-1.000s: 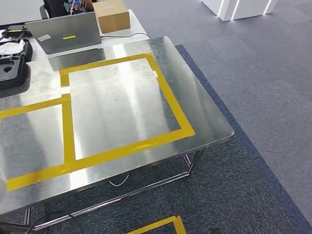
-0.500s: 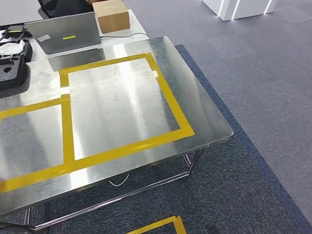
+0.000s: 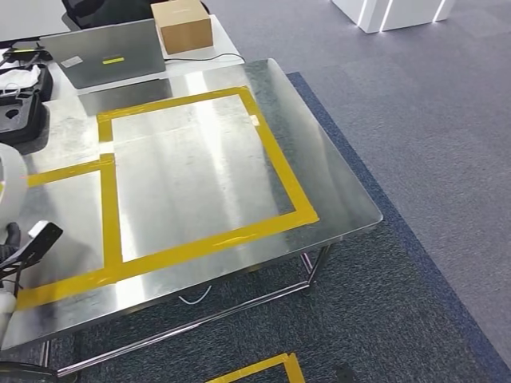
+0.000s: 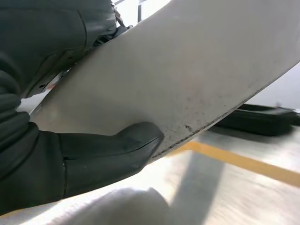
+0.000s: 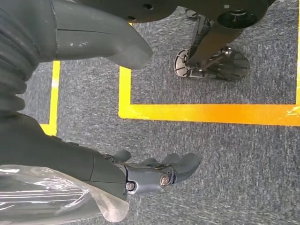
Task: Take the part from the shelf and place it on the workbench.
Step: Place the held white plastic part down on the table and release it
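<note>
We look down on the shiny steel workbench (image 3: 199, 183), its top marked off into rectangles by yellow tape (image 3: 112, 215). At its near left edge our left hand (image 3: 18, 251) comes in, and the left wrist view shows it (image 4: 53, 159) gripping the large, pale grey curved part (image 4: 183, 79), with the thick grey thumb (image 4: 123, 145) pressed against its underside near a scuffed edge and the dark fingers wrapped over its other face; the part hangs just above the taped benchtop, apart from the surface. Our right hand (image 5: 155, 171) hangs over grey carpet crossed by yellow floor tape (image 5: 212, 112), its fingers straight, lying close together, and holding nothing. At the far end of the bench sit an open grey laptop (image 3: 105, 52) and a shut brown cardboard box (image 3: 182, 24), its contents hidden. A black open case (image 3: 21, 100) lies at the far left, holding dark shaped padding and something white that we cannot make out
</note>
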Controlling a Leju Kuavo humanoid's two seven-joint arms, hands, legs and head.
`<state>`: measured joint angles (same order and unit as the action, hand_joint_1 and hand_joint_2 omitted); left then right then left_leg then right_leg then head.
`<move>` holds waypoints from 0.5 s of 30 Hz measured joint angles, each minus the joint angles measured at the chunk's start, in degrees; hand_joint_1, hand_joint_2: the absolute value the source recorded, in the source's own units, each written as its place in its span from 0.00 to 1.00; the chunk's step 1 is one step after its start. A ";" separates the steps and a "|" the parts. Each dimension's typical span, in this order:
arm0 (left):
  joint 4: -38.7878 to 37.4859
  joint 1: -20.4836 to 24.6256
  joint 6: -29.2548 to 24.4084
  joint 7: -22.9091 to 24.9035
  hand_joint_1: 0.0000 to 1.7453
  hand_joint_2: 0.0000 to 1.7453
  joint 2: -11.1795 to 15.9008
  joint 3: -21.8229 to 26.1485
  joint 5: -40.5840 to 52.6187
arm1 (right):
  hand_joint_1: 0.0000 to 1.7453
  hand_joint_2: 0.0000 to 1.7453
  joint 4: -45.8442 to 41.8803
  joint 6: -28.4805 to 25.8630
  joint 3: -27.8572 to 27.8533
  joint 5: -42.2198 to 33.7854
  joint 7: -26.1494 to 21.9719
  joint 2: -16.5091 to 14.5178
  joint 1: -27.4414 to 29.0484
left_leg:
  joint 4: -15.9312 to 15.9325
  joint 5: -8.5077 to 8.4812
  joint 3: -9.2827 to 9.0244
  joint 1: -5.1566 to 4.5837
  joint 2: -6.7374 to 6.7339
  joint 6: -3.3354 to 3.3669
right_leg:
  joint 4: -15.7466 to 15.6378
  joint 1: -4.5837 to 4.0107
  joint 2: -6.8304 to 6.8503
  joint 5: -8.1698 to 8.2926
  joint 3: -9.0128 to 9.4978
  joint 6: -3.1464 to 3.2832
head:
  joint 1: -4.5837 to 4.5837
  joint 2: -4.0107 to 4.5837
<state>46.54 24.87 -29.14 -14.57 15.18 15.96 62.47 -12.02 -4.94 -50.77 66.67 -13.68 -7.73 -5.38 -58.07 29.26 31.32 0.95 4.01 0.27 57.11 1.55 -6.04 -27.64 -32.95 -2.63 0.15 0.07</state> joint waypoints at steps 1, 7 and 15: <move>-0.75 0.75 -0.01 0.38 1.00 1.00 -0.17 -1.11 0.49 | 0.00 1.00 0.00 0.00 0.11 0.01 0.04 0.01 -0.04 | 0.00 0.00 0.00 0.00 -0.04 0.00 | 0.00 0.00 -0.06 0.00 0.00 0.00 | 0.00 0.00; -3.50 3.19 0.82 0.92 0.75 1.00 -0.97 -5.18 2.41 | 0.00 0.75 0.00 0.11 0.34 0.14 0.21 0.11 -0.03 | 0.00 0.00 -0.01 0.00 -0.10 0.00 | 0.00 -0.01 -0.10 0.01 -0.09 0.02 | 0.01 0.00; -5.89 4.44 2.35 3.66 0.00 0.25 -5.47 -9.71 0.79 | 0.00 0.00 0.00 0.51 0.34 -0.25 0.23 0.15 -0.16 | 0.00 0.00 0.00 0.00 -0.10 0.00 | 0.00 0.02 -0.11 0.01 -0.05 0.02 | 0.00 0.00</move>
<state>40.65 29.31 -26.79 -10.91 9.71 6.25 63.26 -12.02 -4.43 -50.43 66.42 -13.45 -7.58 -5.54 -58.07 29.27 31.31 0.94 3.90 0.27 57.11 1.58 -6.15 -27.62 -33.00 -2.62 0.15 0.07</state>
